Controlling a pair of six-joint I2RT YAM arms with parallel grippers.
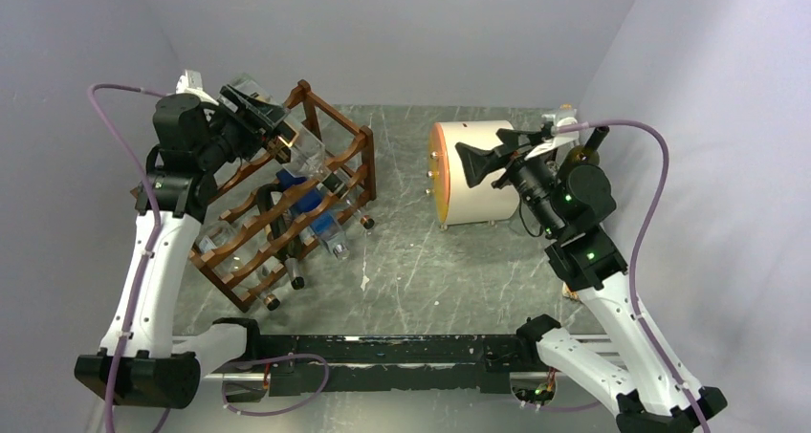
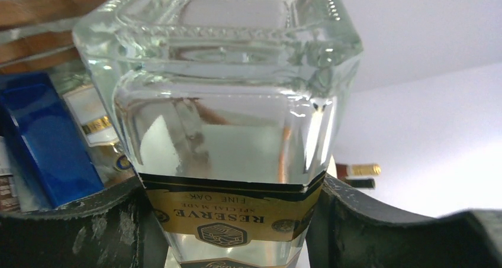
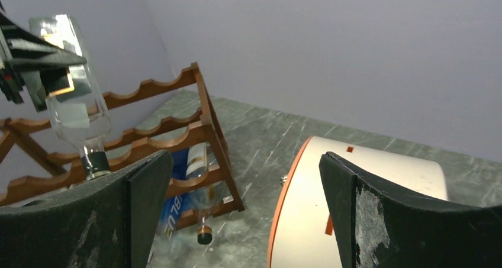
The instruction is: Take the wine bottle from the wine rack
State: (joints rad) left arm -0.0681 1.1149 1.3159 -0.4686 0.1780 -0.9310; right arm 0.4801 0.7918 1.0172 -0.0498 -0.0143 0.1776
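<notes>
My left gripper (image 1: 260, 113) is shut on a clear square glass wine bottle (image 1: 304, 151) with a gold "RESERVE" label (image 2: 228, 212). It holds the bottle tilted, base up and neck down, over the top tier of the reddish-brown wine rack (image 1: 335, 113). The right wrist view shows the bottle (image 3: 74, 108) with its neck down by the rack's upper rails (image 3: 148, 89); I cannot tell if it touches them. My right gripper (image 1: 469, 163) is open and empty above the cream drum.
The cream drum (image 1: 478, 202) with an orange rim lies on its side at the right, close under my right gripper (image 3: 243, 209). A blue bottle (image 1: 301, 196) and several clear bottles lie in the rack's lower tiers. A dark bottle (image 1: 577, 153) stands to the right of the drum.
</notes>
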